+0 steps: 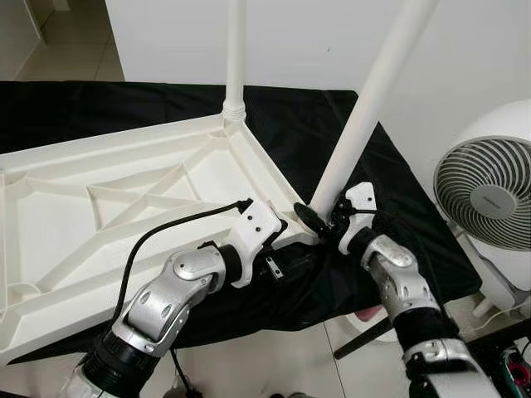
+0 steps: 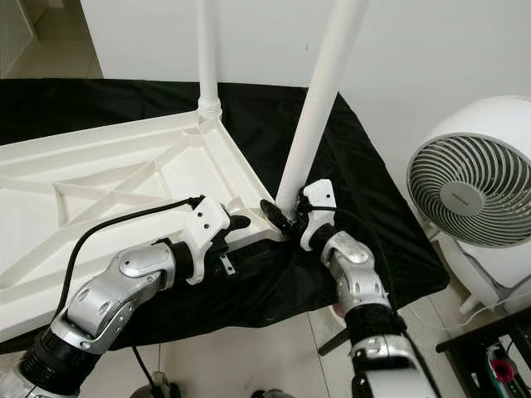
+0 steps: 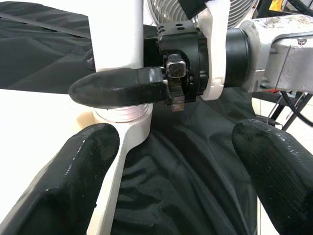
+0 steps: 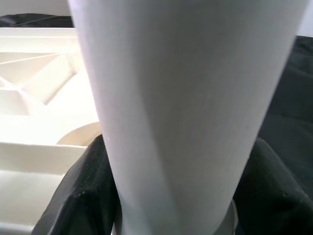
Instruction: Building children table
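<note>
— Step in hand?
— Fitting the second leg. Upturned white ribbed plastic tabletop (image 1: 124, 199) lying on the black-clothed surface (image 1: 315, 133); one white tubular leg (image 1: 236, 58) already upright in the far corner socket. Right gripper (image 1: 323, 222) clamped round the base of the tilted white plastic leg (image 1: 373, 91) at the near corner. Left gripper (image 1: 278, 225) just beside that corner, fingers spread wide, holding nothing (white floor fan (image 1: 485, 191) well apart).
— Next?
— Probably straightening the leg, then twisting it home.
</note>
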You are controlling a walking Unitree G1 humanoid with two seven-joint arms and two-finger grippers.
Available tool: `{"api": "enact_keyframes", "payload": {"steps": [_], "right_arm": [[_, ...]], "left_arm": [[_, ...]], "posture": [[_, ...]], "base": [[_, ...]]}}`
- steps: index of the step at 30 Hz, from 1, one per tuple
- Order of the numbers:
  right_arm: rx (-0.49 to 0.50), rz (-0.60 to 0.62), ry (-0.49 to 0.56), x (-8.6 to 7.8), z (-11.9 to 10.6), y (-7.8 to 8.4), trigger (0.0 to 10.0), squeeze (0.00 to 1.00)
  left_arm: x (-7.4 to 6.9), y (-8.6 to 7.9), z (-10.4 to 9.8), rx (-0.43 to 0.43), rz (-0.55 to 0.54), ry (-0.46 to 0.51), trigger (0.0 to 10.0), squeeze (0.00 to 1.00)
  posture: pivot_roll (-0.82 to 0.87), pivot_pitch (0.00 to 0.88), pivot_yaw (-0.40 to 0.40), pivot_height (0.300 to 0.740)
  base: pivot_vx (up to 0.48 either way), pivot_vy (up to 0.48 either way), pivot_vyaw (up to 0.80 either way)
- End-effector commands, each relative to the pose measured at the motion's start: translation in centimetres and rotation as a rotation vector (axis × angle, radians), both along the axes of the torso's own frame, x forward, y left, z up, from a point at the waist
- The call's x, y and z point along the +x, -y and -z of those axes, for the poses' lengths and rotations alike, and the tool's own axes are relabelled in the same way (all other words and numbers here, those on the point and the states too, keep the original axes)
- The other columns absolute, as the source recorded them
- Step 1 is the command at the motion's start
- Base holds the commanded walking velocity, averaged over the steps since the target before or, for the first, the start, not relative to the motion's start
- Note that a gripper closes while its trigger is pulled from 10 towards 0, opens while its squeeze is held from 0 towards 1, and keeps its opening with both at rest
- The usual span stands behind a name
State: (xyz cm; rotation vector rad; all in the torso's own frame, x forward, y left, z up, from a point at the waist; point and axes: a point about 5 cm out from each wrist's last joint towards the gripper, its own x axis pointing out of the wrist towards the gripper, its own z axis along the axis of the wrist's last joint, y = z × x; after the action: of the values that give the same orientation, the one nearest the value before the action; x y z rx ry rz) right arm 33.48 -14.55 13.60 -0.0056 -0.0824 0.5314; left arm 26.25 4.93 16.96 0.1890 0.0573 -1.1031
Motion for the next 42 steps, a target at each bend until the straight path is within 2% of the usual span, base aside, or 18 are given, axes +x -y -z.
{"api": "enact_keyframes", "payload": {"steps": [1,2,3,6,8,12,14,21,22,23,31,32,34,35,36,37,38,42], "right_arm": [[-0.04,0.108,-0.024,-0.1,0.6,1.2,10.0,0.0],[-0.008,0.183,-0.026,-0.4,0.5,0.8,10.0,0.0],[-0.008,0.183,-0.026,-0.4,0.5,0.8,10.0,0.0],[0.077,0.421,-0.062,-1.2,0.8,-0.7,10.0,0.0],[0.106,0.462,-0.07,-1.4,0.9,-1.3,10.0,0.0],[0.143,0.503,-0.071,-1.9,0.9,-2.8,10.0,0.0],[0.138,0.447,-0.062,-2.3,0.5,-4.5,10.0,0.0],[0.136,0.458,-0.065,-2.2,0.3,-3.4,10.0,0.0],[0.139,0.448,-0.066,-2.2,0.2,-3.4,10.0,0.15],[0.144,0.438,-0.054,-2.3,0.1,-3.3,10.0,1.0],[0.164,0.408,-0.021,-2.4,-0.4,-3.1,10.0,1.0],[0.179,0.334,0.001,-2.4,-0.8,-2.9,10.0,1.0],[0.179,0.334,0.001,-2.4,-0.8,-2.9,10.0,1.0],[0.168,0.249,0.011,-2.3,-1.1,-2.3,10.0,1.0],[0.168,0.249,0.011,-2.3,-1.1,-2.3,10.0,1.0],[0.131,0.169,0.029,-2.2,-1.4,-1.5,10.0,0.0],[0.09,0.103,0.041,-2.0,-1.7,-0.6,10.0,0.0],[0.028,0.019,0.048,-1.6,-2.1,1.0,10.0,0.0]], "left_arm": [[-0.5,0.3,0.1,0.004,0.041,-0.008,10.0,0.0],[-0.5,0.3,0.0,0.004,0.044,-0.009,10.0,0.0],[-0.5,0.3,0.0,0.004,0.044,-0.009,10.0,0.0],[-0.4,0.4,0.0,0.005,0.056,-0.007,10.0,0.0],[-0.4,0.5,0.0,0.005,0.06,-0.006,10.0,0.0],[-0.3,0.6,-0.1,0.004,0.064,-0.004,10.0,0.0],[-0.3,0.6,-0.1,0.005,0.066,-0.003,10.0,0.0],[-0.2,0.6,-0.1,0.007,0.064,-0.003,10.0,0.0],[-0.2,0.5,-0.1,0.008,0.062,-0.003,10.0,0.0],[-0.2,0.4,-0.1,0.009,0.059,-0.003,10.0,0.0],[-0.1,0.2,0.1,0.014,0.05,-0.004,10.0,0.0],[0.0,0.1,0.1,0.016,0.046,-0.004,10.0,0.0],[0.0,0.1,0.1,0.016,0.046,-0.004,10.0,0.0],[0.0,0.1,0.1,0.017,0.044,-0.003,10.0,0.0],[0.0,0.1,0.1,0.017,0.044,-0.003,10.0,0.0],[0.1,0.1,0.1,0.017,0.044,-0.001,10.0,0.0],[0.1,0.1,0.0,0.017,0.046,0.002,10.0,0.0],[0.1,0.2,0.0,0.018,0.049,0.005,10.0,0.0]], "posture": [[0.09,0.097,-0.084,0.74],[0.08,0.098,-0.074,0.74],[0.08,0.098,-0.074,0.74],[0.07,0.094,-0.07,0.74],[0.07,0.094,-0.07,0.74],[0.08,0.091,-0.066,0.74],[0.07,0.089,-0.065,0.74],[0.07,0.089,-0.067,0.74],[0.08,0.091,-0.069,0.74],[0.08,0.092,-0.071,0.74],[0.08,0.089,-0.075,0.74],[0.08,0.085,-0.075,0.74],[0.08,0.085,-0.075,0.74],[0.08,0.077,-0.076,0.74],[0.08,0.077,-0.076,0.74],[0.08,0.073,-0.077,0.74],[0.08,0.069,-0.075,0.74],[0.08,0.065,-0.074,0.74]], "base": [[0.0,0.0,0.0],[0.0,0.0,0.0],[0.0,0.0,0.0],[0.0,0.0,0.0],[0.0,0.0,0.0],[0.0,0.0,0.0],[0.0,0.0,0.0],[0.0,0.0,0.0],[0.0,0.0,0.0],[0.0,0.0,0.0],[0.0,0.0,0.0],[0.0,0.0,0.0],[0.0,0.0,0.0],[0.0,0.0,0.0],[0.0,0.0,0.0],[0.0,0.0,0.0],[0.0,0.0,0.0],[0.0,0.0,0.0]]}}
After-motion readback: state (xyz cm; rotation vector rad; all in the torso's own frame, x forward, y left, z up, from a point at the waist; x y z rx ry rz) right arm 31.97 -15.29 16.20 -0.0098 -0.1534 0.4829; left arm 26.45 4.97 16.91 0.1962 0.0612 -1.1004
